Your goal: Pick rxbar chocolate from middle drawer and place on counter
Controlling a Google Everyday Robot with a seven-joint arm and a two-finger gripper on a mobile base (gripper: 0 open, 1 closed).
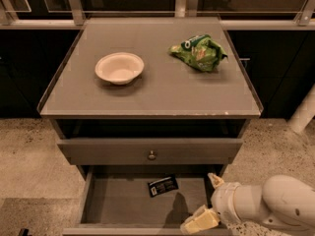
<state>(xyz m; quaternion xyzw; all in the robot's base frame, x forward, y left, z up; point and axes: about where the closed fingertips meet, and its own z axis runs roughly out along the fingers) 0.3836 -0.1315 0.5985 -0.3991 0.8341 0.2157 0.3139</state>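
Rxbar [163,186] lies flat on the floor of the open drawer [118,203], towards the back and a little right of centre, touching nothing else. Its long axis runs roughly left to right, with the right end angled slightly towards the back; the white label is at its left end.

Your gripper [206,200] is at the drawer's right side, near the front corner, with its two pale fingers spread apart and nothing between them. The bar lies to the left of the gripper and further back, near but clearly apart. To reach it you would likely move left and inward, and turn the fingers so they close across the bar's short sides.

Just above the bar's back edge sits the closed drawer front with its knob [151,155]. It overhangs the rear of the open drawer, so headroom there looks tight. The right drawer wall is close beside the gripper.

On the counter [162,95] above, a bowl [119,68] sits left and a green bag [199,51] sits back right, with bare surface between and in front of them.
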